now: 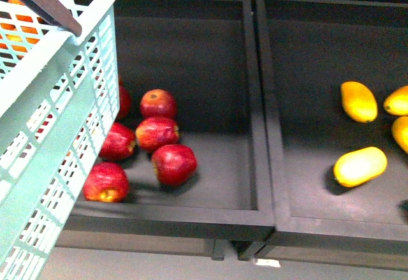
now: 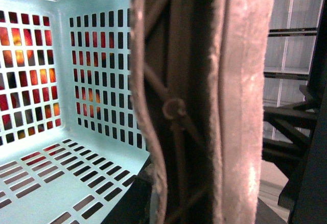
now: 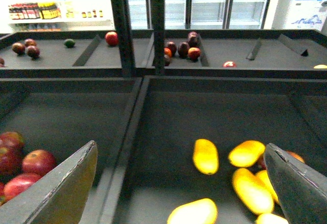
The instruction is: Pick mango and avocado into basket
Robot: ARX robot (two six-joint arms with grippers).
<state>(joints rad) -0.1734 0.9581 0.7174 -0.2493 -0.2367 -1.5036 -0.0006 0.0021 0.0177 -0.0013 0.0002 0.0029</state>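
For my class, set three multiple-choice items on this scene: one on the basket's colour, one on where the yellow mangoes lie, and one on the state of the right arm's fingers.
1. What colour is the basket?
A brown
B light teal
C black

2. Where do the mangoes lie?
A in the right-hand bin
B in the basket
C on the ground outside the bins

3. How do the right arm's fingers stand?
A shut on a mango
B shut on nothing
C open, holding nothing

Key:
1 B, its slotted walls are light teal.
2 A, they rest on that bin's dark floor, apart from the red apples in the left bin.
3 C, the two fingers stand wide apart above the mangoes.
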